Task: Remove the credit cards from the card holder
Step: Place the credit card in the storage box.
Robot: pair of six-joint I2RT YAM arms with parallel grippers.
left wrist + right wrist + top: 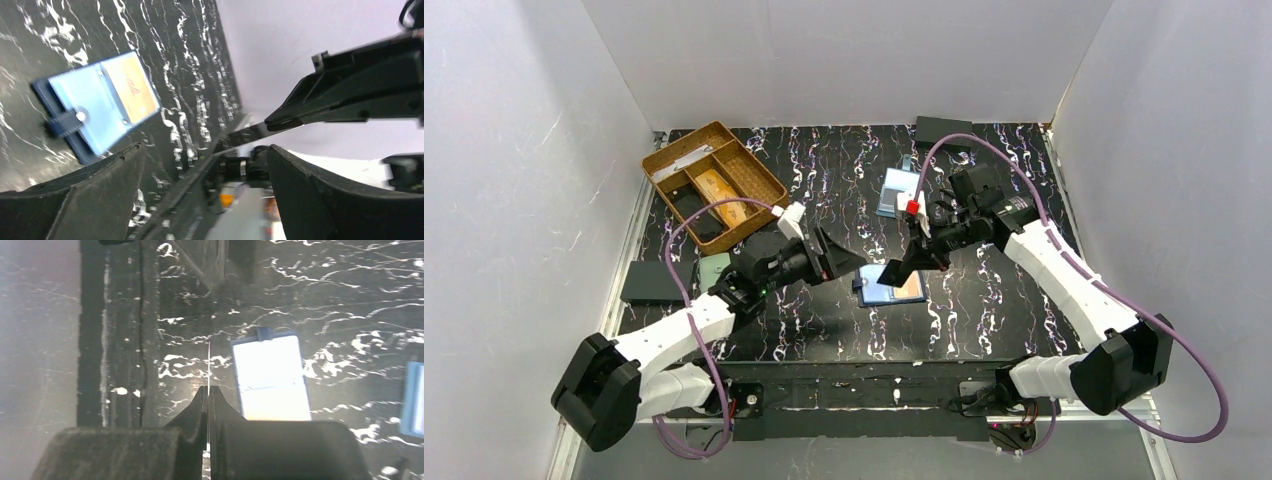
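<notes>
Barely seen, credit card (208, 356) sits edge-on in right pincer (208, 389).

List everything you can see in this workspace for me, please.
card holder: one, navy, light blue inside, open, centre
card in holder: one, orange, inner slot
packet in tray: one, orange
held card: one, edge-on, colour unclear
tray: one, tan, far left
clear case: one, light blue, far centre
pouch: one, sage green, left
black rectangles: two, far right and left edge
left tool: open, left of holder
right tool: shut on held card
</notes>
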